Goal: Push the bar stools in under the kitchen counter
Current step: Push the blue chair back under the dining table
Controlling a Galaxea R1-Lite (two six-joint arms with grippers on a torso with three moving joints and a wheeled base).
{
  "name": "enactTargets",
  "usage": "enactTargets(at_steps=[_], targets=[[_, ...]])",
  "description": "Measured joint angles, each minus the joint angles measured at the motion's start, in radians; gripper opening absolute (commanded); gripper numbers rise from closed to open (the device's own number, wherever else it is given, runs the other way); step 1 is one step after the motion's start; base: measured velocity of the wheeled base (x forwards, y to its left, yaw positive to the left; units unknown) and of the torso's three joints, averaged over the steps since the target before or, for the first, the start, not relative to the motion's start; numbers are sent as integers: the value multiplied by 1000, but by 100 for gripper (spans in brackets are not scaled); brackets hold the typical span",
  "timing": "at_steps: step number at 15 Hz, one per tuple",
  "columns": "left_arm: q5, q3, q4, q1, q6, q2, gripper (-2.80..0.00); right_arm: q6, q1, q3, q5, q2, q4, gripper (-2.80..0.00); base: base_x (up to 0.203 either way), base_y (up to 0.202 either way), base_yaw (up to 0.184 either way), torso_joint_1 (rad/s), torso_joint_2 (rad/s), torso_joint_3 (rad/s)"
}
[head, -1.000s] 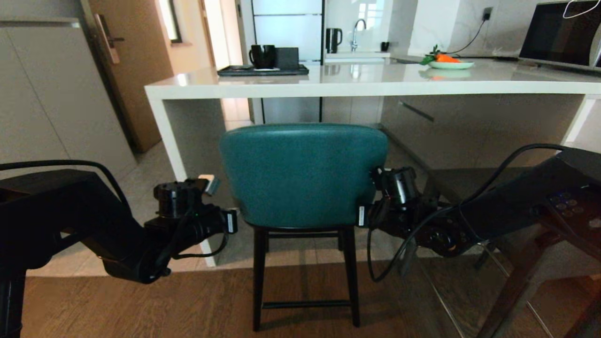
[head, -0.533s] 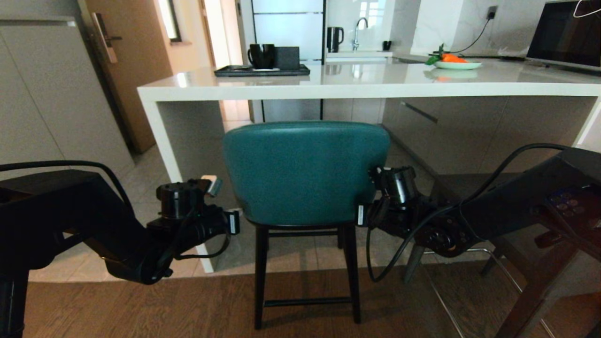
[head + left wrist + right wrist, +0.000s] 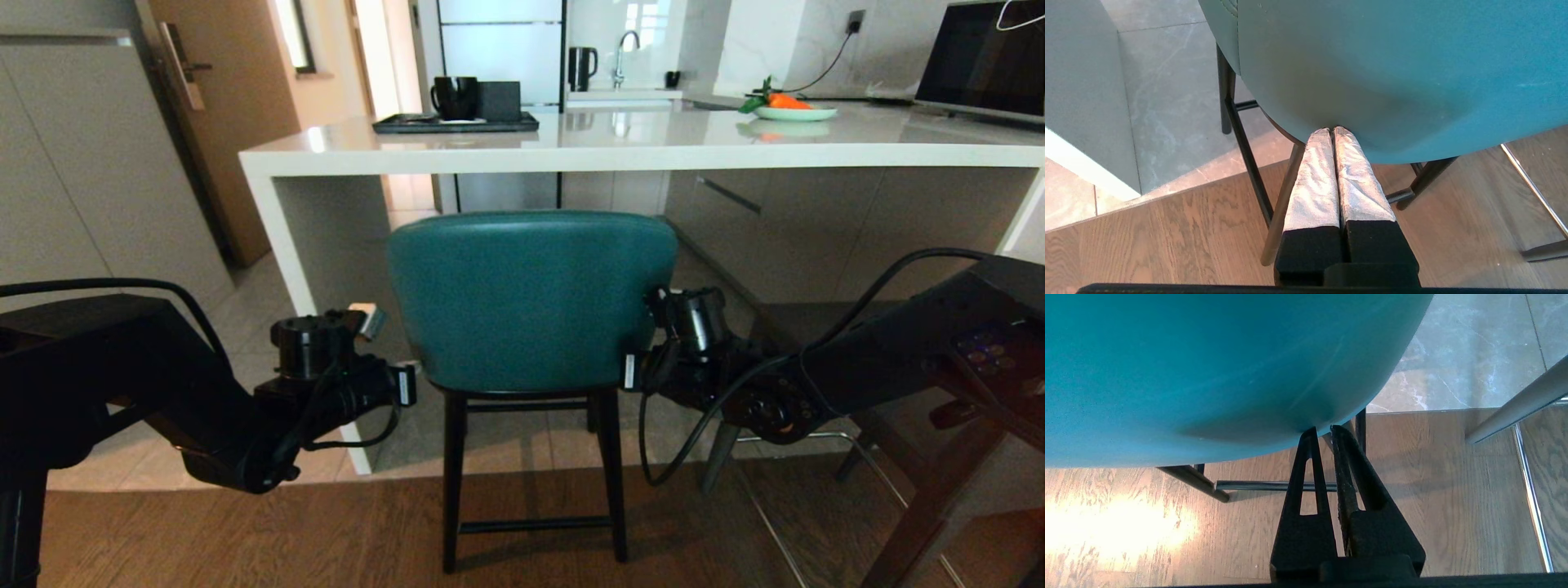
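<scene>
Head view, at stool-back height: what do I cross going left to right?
left arm → left gripper → teal stool back → right gripper → right arm, with the dark grey stool behind it.

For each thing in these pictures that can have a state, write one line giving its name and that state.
Teal stool: upright, backrest just in front of the counter edge, not yet under.
Grey stool: upright, mostly hidden behind the right arm.
Kitchen counter: space beneath it open.
Left tool: shut, tips against the teal backrest.
Right tool: shut, tips against the teal backrest.
Door: closed.
</scene>
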Motion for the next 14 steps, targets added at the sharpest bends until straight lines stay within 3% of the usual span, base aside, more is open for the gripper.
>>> enactTargets(at_steps=[9, 14], targets=[[0, 6, -1, -4, 4, 1, -280, 1, 0, 7, -9, 3, -4, -280, 0, 0, 0, 0, 0, 0], [0, 3, -1, -4, 4, 1, -280, 0, -1, 6, -11, 3, -4, -280, 160, 0, 2, -4, -1, 5]])
